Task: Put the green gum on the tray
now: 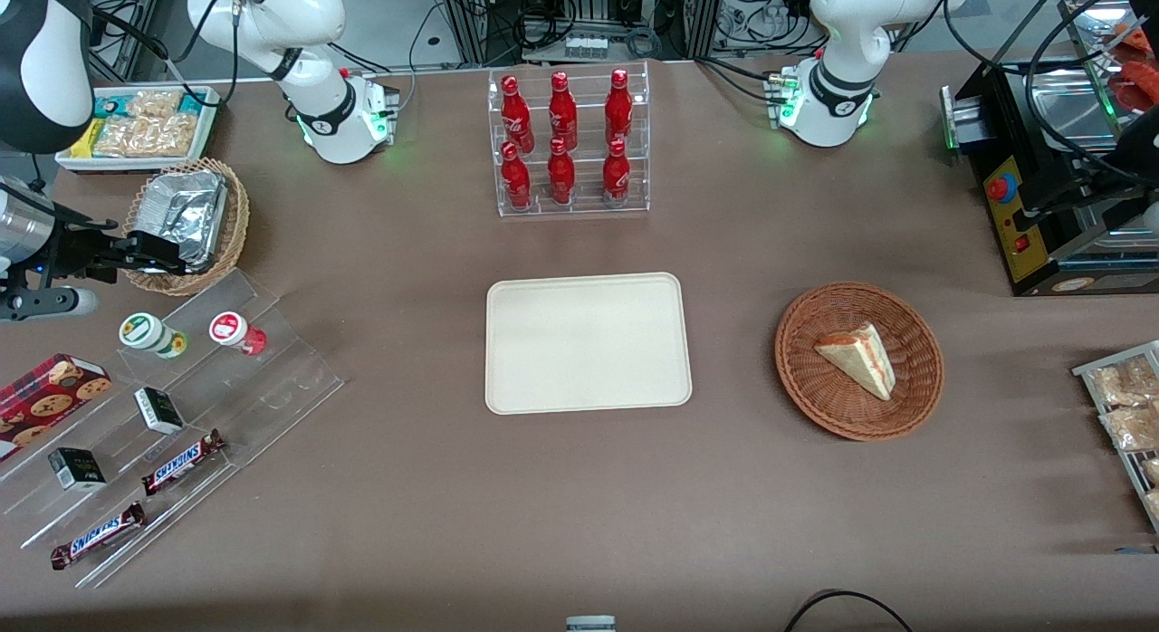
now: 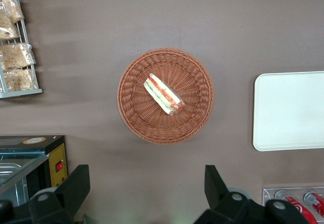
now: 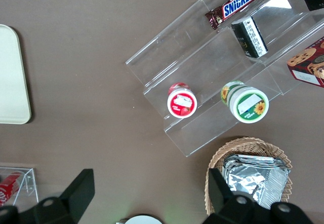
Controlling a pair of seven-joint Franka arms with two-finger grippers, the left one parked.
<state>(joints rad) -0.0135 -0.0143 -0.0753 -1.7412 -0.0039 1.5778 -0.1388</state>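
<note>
The green gum point(image 1: 149, 333) is a white canister with a green-and-white lid. It stands on the top step of a clear acrylic stand point(image 1: 272, 378), beside a red-lidded canister point(image 1: 234, 330), toward the working arm's end of the table. It also shows in the right wrist view point(image 3: 246, 102). The cream tray point(image 1: 587, 342) lies bare at the table's middle, and its edge shows in the right wrist view point(image 3: 10, 77). My gripper point(image 1: 154, 254) hangs open and empty, high over the table beside the foil basket, farther from the front camera than the gum. The wrist view shows its fingers wide apart point(image 3: 150, 181).
A wicker basket of foil packs point(image 1: 186, 220) sits under the gripper. Snickers bars point(image 1: 181, 462) and small black boxes point(image 1: 158, 409) lie on the stand's lower steps, and a cookie box on the top step. A rack of red bottles point(image 1: 566, 143) and a sandwich basket point(image 1: 858, 360) stand elsewhere.
</note>
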